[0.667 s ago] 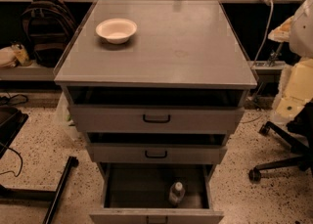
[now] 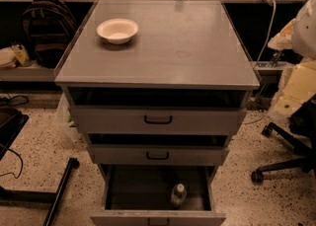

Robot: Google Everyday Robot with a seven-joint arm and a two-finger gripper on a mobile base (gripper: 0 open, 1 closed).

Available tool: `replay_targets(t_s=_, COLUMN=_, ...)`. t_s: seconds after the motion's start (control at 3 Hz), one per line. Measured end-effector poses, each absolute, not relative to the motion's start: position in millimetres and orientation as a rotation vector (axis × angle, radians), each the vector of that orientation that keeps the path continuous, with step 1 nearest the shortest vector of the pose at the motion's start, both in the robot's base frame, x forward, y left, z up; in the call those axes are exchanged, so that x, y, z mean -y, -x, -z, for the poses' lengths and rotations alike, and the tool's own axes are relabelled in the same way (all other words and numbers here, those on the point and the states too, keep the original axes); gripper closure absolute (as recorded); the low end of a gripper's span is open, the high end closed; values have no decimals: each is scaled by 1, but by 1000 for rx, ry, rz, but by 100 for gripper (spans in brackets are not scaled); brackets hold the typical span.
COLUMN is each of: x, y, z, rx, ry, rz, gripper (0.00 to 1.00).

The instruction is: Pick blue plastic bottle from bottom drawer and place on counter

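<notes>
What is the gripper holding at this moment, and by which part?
The blue plastic bottle is not held: it stands upright, with nothing touching it, in the bottom drawer. The gripper itself is partly in view at the right edge.

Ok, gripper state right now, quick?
The gripper is partly in view at the right edge, mostly open; whether it is opening or closing cannot be told. The blue plastic bottle stands unheld in the bottom drawer.
</notes>
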State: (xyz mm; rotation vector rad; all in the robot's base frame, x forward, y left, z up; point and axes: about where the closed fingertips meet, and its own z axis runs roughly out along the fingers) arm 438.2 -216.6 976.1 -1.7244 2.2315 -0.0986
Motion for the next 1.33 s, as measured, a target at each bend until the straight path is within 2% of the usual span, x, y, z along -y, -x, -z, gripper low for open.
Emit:
replay_targets(t_s=0.67, x=202, y=-432, z=-892, rx=-2188, ry=1698, rz=-4, gripper=65)
replay_targets(t_s=1.0, x=183, y=-428, z=-807, rx=-2155, ry=1686, rz=-161, gripper=88)
replay_targets(t_s=1.33, x=160, y=-431, z=-713, rx=-2123, ry=1663, rz=-385, gripper=100)
